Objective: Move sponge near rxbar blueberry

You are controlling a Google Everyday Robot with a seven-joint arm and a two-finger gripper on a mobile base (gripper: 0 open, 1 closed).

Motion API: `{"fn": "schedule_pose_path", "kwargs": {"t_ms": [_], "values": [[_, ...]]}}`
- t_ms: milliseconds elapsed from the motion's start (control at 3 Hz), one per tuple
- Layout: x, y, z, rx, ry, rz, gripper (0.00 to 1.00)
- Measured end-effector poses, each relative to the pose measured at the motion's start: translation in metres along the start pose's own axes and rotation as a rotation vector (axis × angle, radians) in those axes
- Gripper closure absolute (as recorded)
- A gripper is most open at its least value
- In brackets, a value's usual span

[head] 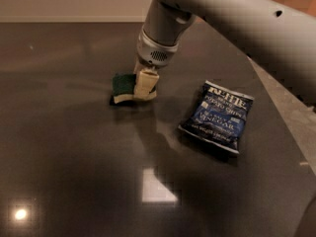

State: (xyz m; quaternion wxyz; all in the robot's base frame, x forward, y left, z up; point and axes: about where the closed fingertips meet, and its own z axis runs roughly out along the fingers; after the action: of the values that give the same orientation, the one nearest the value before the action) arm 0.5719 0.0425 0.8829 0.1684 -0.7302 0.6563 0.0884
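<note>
The scene is dim and warm, and light from overhead brightens the top of the grey arm point(237, 19). It leaves two glare marks on the dark glossy tabletop point(64, 157): a pale square patch near the bottom centre and a small round hot spot at lower left. The gripper point(144, 85), left of centre and opening at the sponge point(122, 87), throws a soft dark shadow beneath itself and a murky reflection trailing toward the viewer. The crinkly chip bag point(219, 115) catches small glints and has a dark shadow along its near edge.

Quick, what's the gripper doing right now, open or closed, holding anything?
Gripper: opening, letting go of the right end of the sponge, low over the dark table, left of the chip bag.
</note>
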Motion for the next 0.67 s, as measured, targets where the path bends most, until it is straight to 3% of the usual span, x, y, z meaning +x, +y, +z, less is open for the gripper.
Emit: {"fn": "schedule_pose_path", "kwargs": {"t_ms": [333,667], "values": [[-0.0007,0.0002,0.0005,0.0,0.0,-0.001,0.16],[-0.0015,0.0006,0.001,0.0,0.0,-0.003,0.0]]}}
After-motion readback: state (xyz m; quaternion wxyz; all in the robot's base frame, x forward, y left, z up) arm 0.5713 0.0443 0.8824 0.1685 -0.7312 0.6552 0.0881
